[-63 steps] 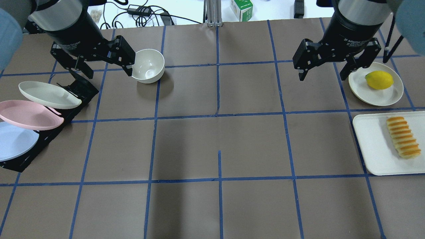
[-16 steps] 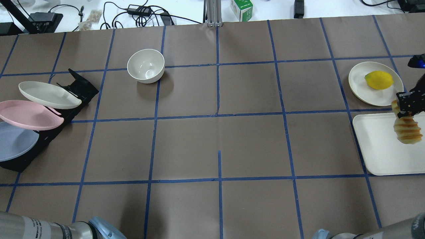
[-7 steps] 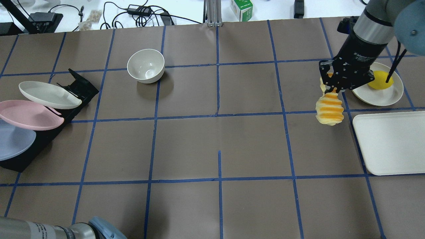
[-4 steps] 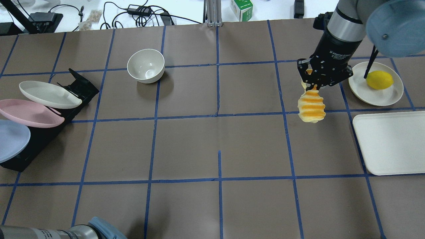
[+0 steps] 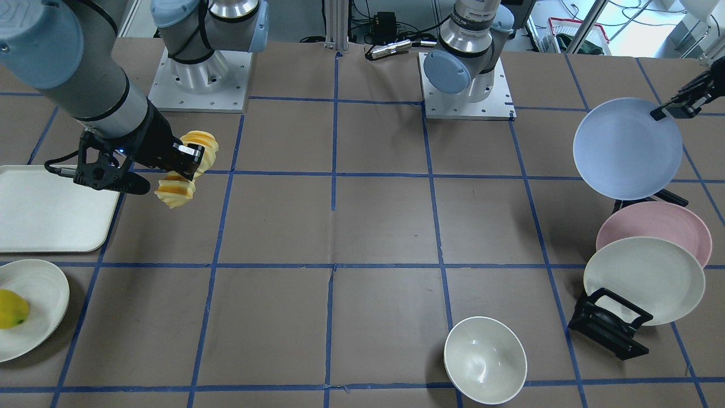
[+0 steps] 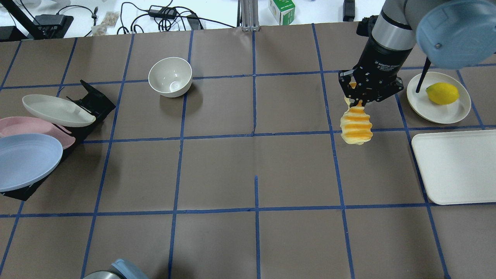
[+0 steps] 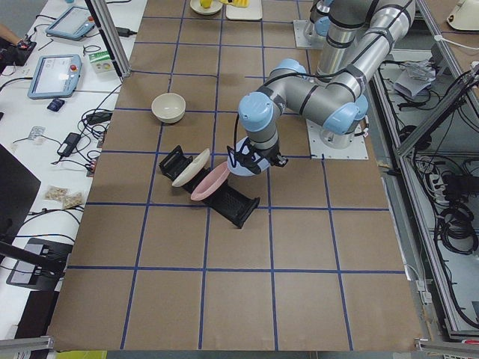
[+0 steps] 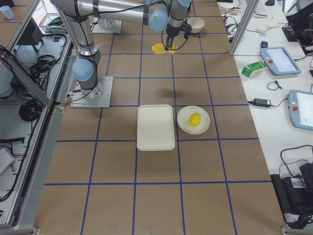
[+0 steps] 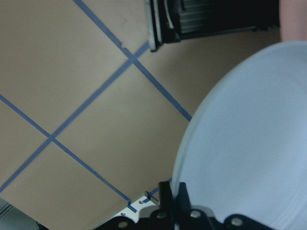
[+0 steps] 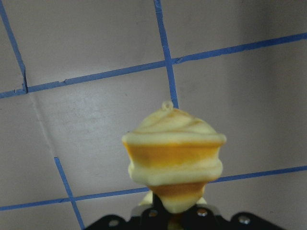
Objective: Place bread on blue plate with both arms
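My right gripper (image 6: pixel 358 102) is shut on the middle of the bread (image 6: pixel 356 126), a ridged golden-orange and pale yellow loaf that hangs from it above the table, right of centre. The bread also shows in the front view (image 5: pixel 175 190) and the right wrist view (image 10: pixel 175 158). My left gripper (image 5: pixel 661 111) is shut on the rim of the blue plate (image 5: pixel 627 148) and holds it in the air above the black rack. The plate shows at the overhead view's left edge (image 6: pixel 27 161) and in the left wrist view (image 9: pixel 249 153). The left gripper is out of the overhead view.
A pink plate (image 6: pixel 23 124) and a cream plate (image 6: pixel 58 110) lean in the black rack (image 6: pixel 95 102) at the left. A white bowl (image 6: pixel 170 76) stands behind centre-left. A white tray (image 6: pixel 457 166) and a cream plate with a lemon (image 6: pixel 442 93) are at the right.
My right gripper lifted the bread off the white tray and carried it left toward the table's middle. The blue plate has come up out of the rack and moved right, over the pink plate.
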